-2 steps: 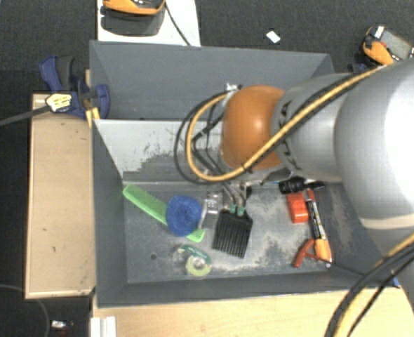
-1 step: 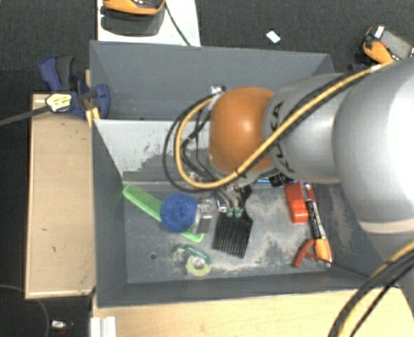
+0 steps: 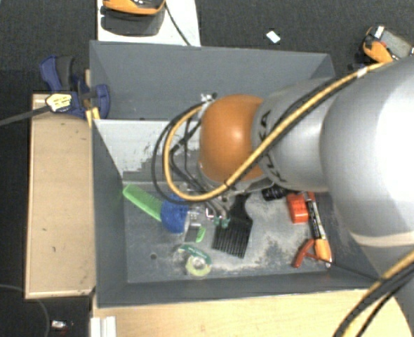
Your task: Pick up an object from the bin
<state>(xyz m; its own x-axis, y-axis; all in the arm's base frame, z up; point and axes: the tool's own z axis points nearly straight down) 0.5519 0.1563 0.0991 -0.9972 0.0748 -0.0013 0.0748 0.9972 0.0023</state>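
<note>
My gripper (image 3: 214, 215) reaches down from under the arm's orange cover into the middle of the bin floor. Right beside it on the left lies a tool with a green handle (image 3: 142, 201) and a blue head (image 3: 173, 216). A black ribbed comb-like piece (image 3: 234, 236) lies just right of and below the gripper. A small green and clear item (image 3: 193, 233) sits directly under the gripper, and a clear ring-shaped thing with a greenish tint (image 3: 197, 264) rests near the front wall.
An orange and black hand tool (image 3: 312, 239) lies at the bin's right side, partly hidden by the arm. The arm and its cables cover the back and right of the bin. The left wall slopes close to the green handle.
</note>
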